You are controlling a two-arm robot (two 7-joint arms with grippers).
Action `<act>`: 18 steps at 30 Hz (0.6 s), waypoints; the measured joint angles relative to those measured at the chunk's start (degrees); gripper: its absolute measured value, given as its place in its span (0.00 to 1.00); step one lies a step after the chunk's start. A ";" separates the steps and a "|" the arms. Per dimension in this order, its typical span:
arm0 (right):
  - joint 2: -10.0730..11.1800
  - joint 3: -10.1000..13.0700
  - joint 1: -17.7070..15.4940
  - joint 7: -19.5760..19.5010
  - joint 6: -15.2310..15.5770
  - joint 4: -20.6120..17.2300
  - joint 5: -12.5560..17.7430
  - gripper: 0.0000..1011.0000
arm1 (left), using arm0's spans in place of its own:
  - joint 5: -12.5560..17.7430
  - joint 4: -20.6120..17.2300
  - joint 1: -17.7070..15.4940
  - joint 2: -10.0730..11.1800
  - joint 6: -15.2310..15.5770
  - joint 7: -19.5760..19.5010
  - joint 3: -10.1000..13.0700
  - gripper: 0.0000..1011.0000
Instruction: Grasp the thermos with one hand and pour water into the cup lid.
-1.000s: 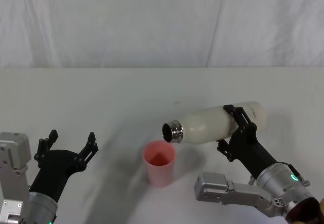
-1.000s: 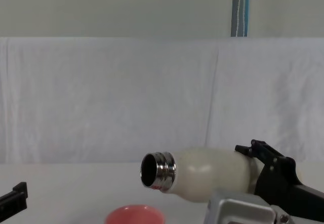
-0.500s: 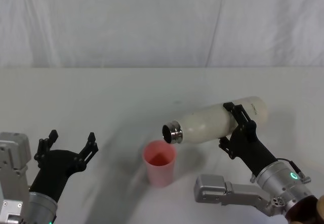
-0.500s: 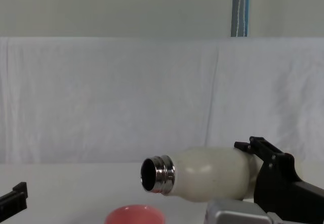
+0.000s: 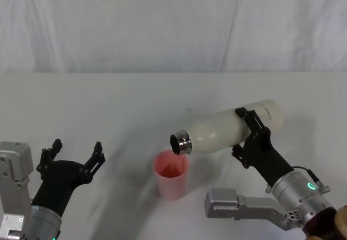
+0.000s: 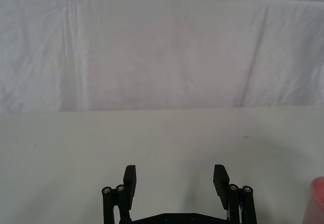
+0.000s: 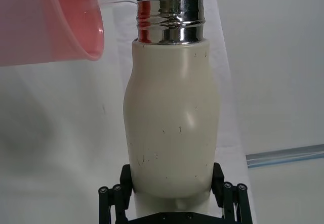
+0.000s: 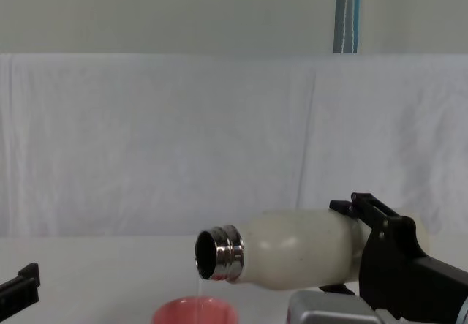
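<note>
Counter (image 5: pixel 108 104) spreads wide and white under everything, and above it the thermos (image 5: pixel 227 130) is tipped nearly flat, lower body clamped in the right hand (image 5: pixel 250 137), whose fingers (image 7: pixel 218 176) grip the cream body on both sides. Gripping that far back leaves most of the length reaching out ahead of the hand, so the steel neck (image 8: pixel 217 253) dips just below level and hangs right over the cup lid (image 5: pixel 171 174). And there it goes: a thin thread of water drops from the neck's lip into the pink cup, visible in the chest view. The cup lid stands upright on the counter, ahead of the hand and below the neck, a good target for that stream. Over on the far side, well away from the pouring, the left hand (image 5: pixel 73 154) waits low with its fingers spread apart, gripping nothing.
</note>
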 joint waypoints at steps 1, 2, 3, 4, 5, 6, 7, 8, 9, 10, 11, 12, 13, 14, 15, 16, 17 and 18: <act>0.01 -0.06 0.04 -0.03 0.01 0.05 -0.07 0.94 | 0.00 0.00 0.00 0.00 0.00 0.00 0.00 0.99; 0.04 -0.17 0.11 -0.07 0.02 0.10 -0.19 0.94 | 0.00 0.00 0.00 0.00 0.00 0.00 0.00 0.99; 0.05 -0.23 0.15 -0.09 0.03 0.12 -0.25 0.94 | 0.00 0.00 0.00 0.00 0.00 0.00 0.00 0.99; 0.06 -0.29 0.18 -0.10 0.03 0.14 -0.31 0.94 | 0.00 0.00 0.00 0.00 0.00 0.00 0.00 0.99; 0.08 -0.38 0.24 -0.13 0.06 0.18 -0.39 0.94 | 0.00 0.00 0.00 0.00 0.00 0.00 0.00 0.99; 0.09 -0.41 0.27 -0.14 0.07 0.19 -0.41 0.94 | 0.00 0.00 0.00 0.00 0.00 0.00 0.00 0.99; 0.11 -0.48 0.30 -0.15 0.09 0.20 -0.44 0.94 | 0.00 0.00 0.00 0.00 0.00 0.00 0.00 0.99; 0.11 -0.48 0.30 -0.15 0.09 0.20 -0.44 0.94 | 0.00 0.00 0.00 0.00 0.00 0.00 0.00 0.99; 0.12 -0.53 0.37 -0.15 0.10 0.25 -0.44 0.94 | 0.00 0.00 0.00 0.00 0.00 0.00 0.00 0.99; 0.12 -0.55 0.40 -0.15 0.10 0.27 -0.45 0.94 | 0.00 0.00 0.00 0.00 0.00 0.00 0.00 0.99; 0.12 -0.58 0.47 -0.15 0.11 0.30 -0.45 0.94 | 0.00 0.00 0.00 0.00 0.00 0.00 0.00 0.99; 0.12 -0.59 0.49 -0.15 0.11 0.30 -0.44 0.94 | 0.00 0.00 0.00 0.00 0.00 0.00 0.00 0.99; 0.12 -0.59 0.50 -0.15 0.11 0.30 -0.45 0.94 | 0.00 0.00 0.00 0.00 0.00 0.00 0.00 0.99; 0.12 -0.60 0.52 -0.16 0.13 0.30 -0.44 0.94 | 0.00 0.00 0.00 0.00 0.00 0.00 0.00 0.99; 0.12 -0.62 0.55 -0.17 0.18 0.30 -0.44 0.94 | 0.00 0.00 0.00 0.00 0.00 0.00 0.00 0.99; 0.12 -0.63 0.55 -0.19 0.21 0.30 -0.44 0.94 | 0.00 0.00 0.00 0.00 0.00 0.00 0.00 0.99; 0.16 -0.63 0.56 -0.21 0.22 0.30 -0.44 0.94 | 0.00 0.00 0.00 0.00 0.00 0.00 0.00 0.99; 0.16 -0.63 0.56 -0.21 0.22 0.30 -0.44 0.94 | 0.00 0.00 0.00 0.00 0.00 0.00 0.00 0.99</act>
